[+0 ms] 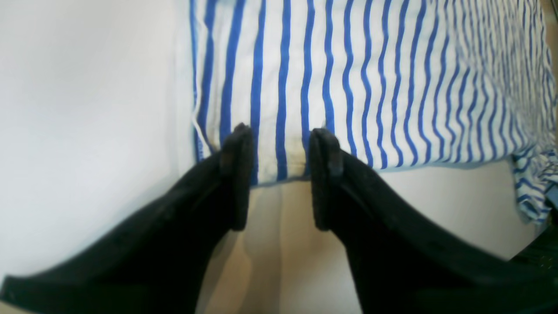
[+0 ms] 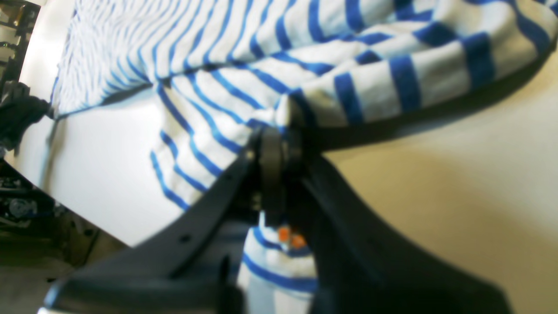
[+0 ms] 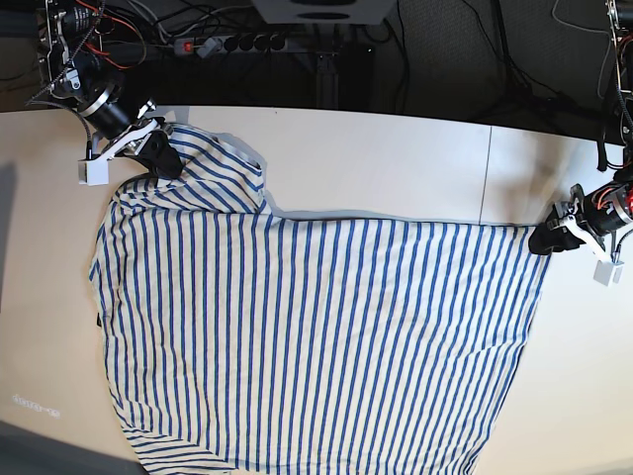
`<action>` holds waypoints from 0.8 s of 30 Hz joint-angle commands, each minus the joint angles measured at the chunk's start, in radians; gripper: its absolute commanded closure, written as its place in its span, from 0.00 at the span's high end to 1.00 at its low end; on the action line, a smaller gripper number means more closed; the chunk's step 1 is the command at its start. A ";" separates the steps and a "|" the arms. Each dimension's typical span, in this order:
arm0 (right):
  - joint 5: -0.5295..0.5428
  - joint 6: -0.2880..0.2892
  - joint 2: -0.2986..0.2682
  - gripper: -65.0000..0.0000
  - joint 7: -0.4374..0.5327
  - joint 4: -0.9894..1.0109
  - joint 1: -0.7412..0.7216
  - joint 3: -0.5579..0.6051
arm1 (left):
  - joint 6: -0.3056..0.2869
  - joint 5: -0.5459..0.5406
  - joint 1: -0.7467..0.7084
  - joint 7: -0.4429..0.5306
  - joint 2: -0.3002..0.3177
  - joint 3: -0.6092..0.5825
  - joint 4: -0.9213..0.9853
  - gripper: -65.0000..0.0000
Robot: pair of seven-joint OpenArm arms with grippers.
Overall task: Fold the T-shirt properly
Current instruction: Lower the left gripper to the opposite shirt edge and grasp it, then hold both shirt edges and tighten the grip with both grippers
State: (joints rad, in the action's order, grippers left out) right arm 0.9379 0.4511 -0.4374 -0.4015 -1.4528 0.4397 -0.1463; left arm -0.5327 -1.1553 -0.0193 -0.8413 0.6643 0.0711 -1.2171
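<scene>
Across the base view from left to right, the fold has hardly begun. At the far left corner the right tool [image 3: 161, 155] is pinched tight on a bunch of the T-shirt [image 3: 307, 336] at its sleeve or shoulder; the right wrist view shows the jaws closed together with striped cloth gathered between them and a scrap of it hanging below. From there the T-shirt spreads flat and mostly smooth over the middle of the bench [image 3: 376, 158], its body opened out in one layer as far as can be told, with some rumpling near the gripped corner and its near edge running off the bottom of the view. At the right edge the left tool [image 1: 279, 157] sits at the hem, its jaws standing apart above the cloth edge, not yet clamped on it; the fingertips [image 1: 237, 144] seem to hover well above the fabric. By my reading, one corner is secured, the second grasp is pending, and every fold is left to do.
</scene>
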 commanded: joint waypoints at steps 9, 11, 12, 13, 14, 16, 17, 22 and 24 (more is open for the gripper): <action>-0.021 0.043 -0.013 0.00 -0.021 -0.003 0.004 -0.002 | -0.033 0.004 0.016 0.139 0.062 0.011 -0.012 0.38; -0.019 0.043 -0.013 0.00 -0.021 -0.003 0.003 -0.002 | -0.033 0.054 0.016 0.138 0.064 0.011 -0.012 0.38; -0.013 0.044 -0.013 0.00 -0.021 -0.003 0.001 -0.002 | -0.032 0.079 0.016 0.138 0.065 0.011 -0.012 0.38; -0.013 0.044 -0.014 0.00 -0.021 -0.003 0.001 -0.002 | -0.032 0.098 0.016 0.138 0.065 0.011 -0.012 0.38; -0.014 0.044 -0.014 0.00 -0.021 -0.003 0.001 -0.002 | -0.032 0.113 0.016 0.138 0.064 0.011 -0.012 0.38; -0.014 0.044 -0.013 0.00 -0.021 -0.003 0.001 -0.002 | -0.032 0.148 0.016 0.137 0.065 0.011 -0.012 0.38; -0.014 0.044 -0.013 0.00 -0.021 -0.003 0.001 -0.002 | -0.031 0.156 0.016 0.133 0.065 0.011 -0.012 0.38; -0.014 0.044 -0.013 0.00 -0.021 -0.003 0.001 -0.002 | -0.029 0.153 0.016 0.074 0.065 0.011 -0.012 0.62; -0.014 0.044 -0.013 0.00 -0.021 -0.003 -0.002 -0.002 | -0.030 0.147 0.016 0.074 0.065 0.011 -0.012 0.69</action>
State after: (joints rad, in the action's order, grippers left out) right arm 0.9413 0.4511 -0.4374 -0.4019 -1.4528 0.4370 -0.1463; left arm -0.5327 -0.9909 -0.0193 -0.7815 0.7040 0.0731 -1.2171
